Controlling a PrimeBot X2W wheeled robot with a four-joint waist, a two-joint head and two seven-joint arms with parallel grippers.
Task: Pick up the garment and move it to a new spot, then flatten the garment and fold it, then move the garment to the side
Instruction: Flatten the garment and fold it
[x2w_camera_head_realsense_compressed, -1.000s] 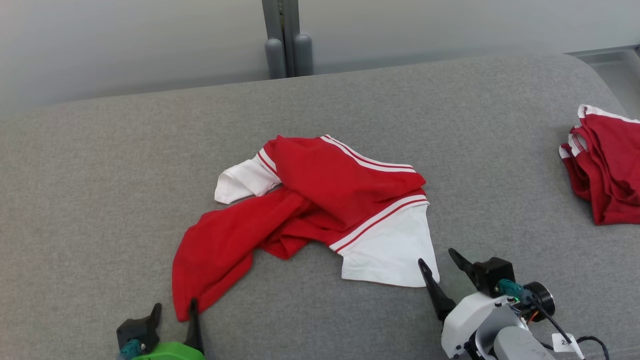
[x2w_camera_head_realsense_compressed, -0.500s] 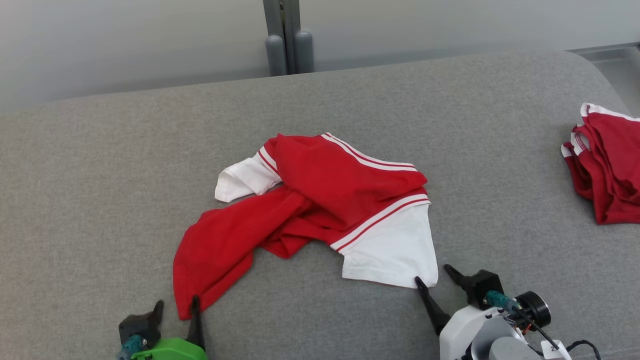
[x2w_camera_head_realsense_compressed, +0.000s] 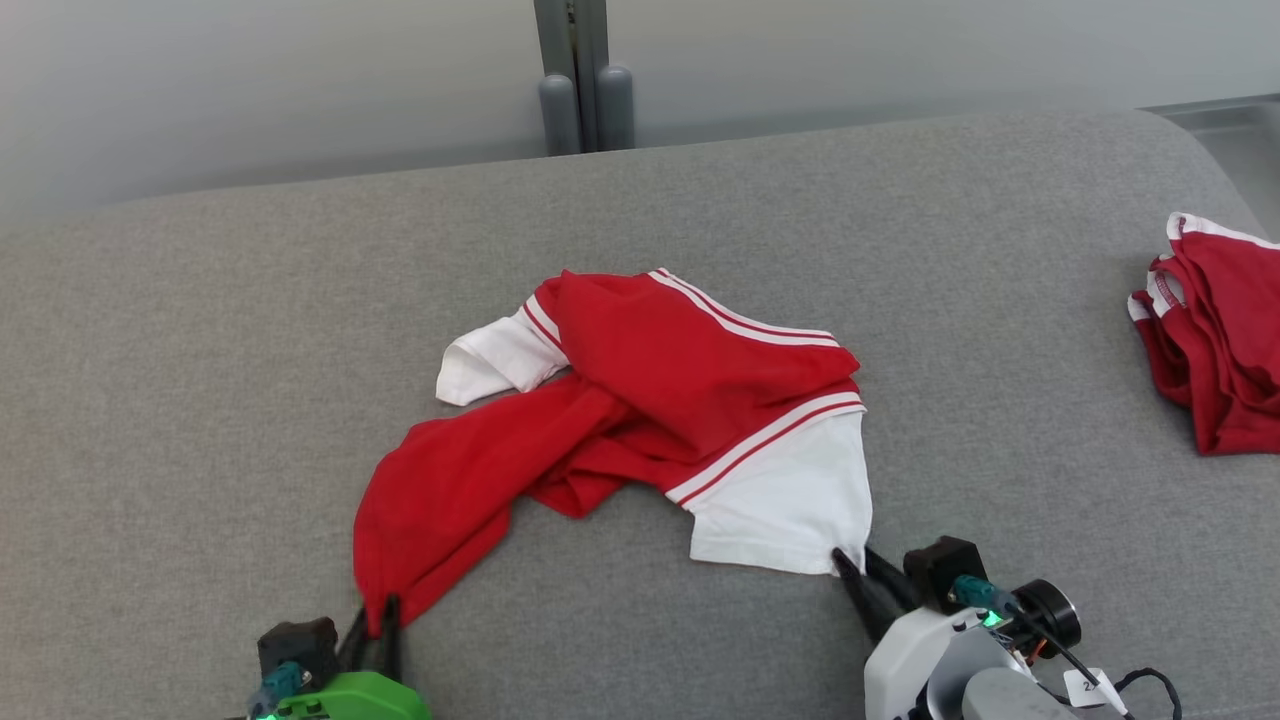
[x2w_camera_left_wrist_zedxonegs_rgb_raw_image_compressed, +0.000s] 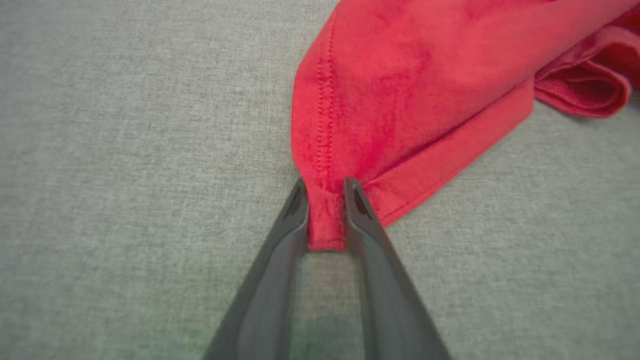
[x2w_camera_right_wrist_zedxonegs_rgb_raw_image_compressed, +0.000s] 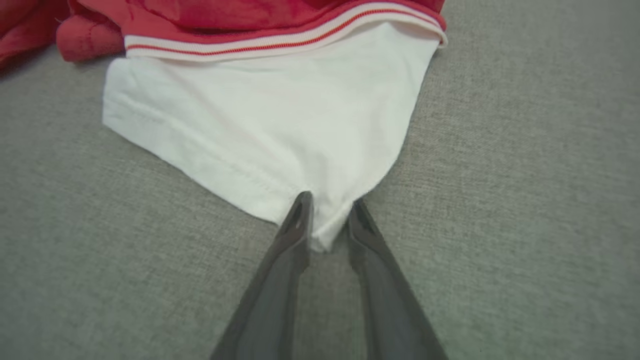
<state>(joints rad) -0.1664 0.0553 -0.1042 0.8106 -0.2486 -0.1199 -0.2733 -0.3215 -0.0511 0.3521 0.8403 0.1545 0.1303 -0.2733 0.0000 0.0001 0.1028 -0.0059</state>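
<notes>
**Both grippers have a pinch on the shirt, looks like lift-off time**

Head view: the red and white T-shirt (x2w_camera_head_realsense_compressed: 650, 400) lies crumpled mid-frame on the grey padded surface (x2w_camera_head_realsense_compressed: 200, 350). The left gripper (x2w_camera_head_realsense_compressed: 375, 625) is at the lower left, right on the tip of the red hem. The right gripper (x2w_camera_head_realsense_compressed: 858, 572) is at the lower right, on the corner of the white sleeve (x2w_camera_head_realsense_compressed: 790, 500). A pile of red garments (x2w_camera_head_realsense_compressed: 1220, 340) sits at the right edge, well apart from all this.

Left wrist view: the left gripper (x2w_camera_left_wrist_zedxonegs_rgb_raw_image_compressed: 325, 192) is clamped on a bunched bit of red hem corner (x2w_camera_left_wrist_zedxonegs_rgb_raw_image_compressed: 327, 225), with cloth squeezed between both fingers. The rest of the T-shirt (x2w_camera_left_wrist_zedxonegs_rgb_raw_image_compressed: 410, 100) runs off to the upper right.

Right wrist view: the right gripper (x2w_camera_right_wrist_zedxonegs_rgb_raw_image_compressed: 330, 202) is nipping the very corner of the white sleeve (x2w_camera_right_wrist_zedxonegs_rgb_raw_image_compressed: 270, 120) at frame centre, and the red body is up along the top edge.

So I'd say it's in the pick-up step, with both grasps made and the shirt not yet off the surface. The next move calls for both arms rising together. Those are tiny corner pinches, so I'd go gently or one could slip out.
</notes>
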